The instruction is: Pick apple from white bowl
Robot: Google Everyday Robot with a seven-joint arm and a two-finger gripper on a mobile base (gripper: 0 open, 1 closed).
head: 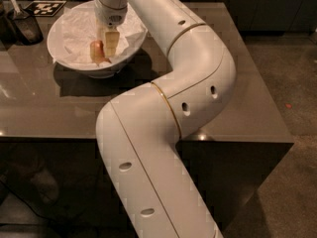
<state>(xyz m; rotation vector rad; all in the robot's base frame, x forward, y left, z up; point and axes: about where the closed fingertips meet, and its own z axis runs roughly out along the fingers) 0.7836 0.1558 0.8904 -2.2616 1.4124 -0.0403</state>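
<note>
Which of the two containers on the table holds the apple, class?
The white bowl, wide and lined with crumpled paper, not the dark container at the table's far corner. The gripper is down inside it, right at the apple.

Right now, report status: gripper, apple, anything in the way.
Gripper low inside white bowl, right by apple. Apple on paper lining. Dark container off left, apart from bowl.
</note>
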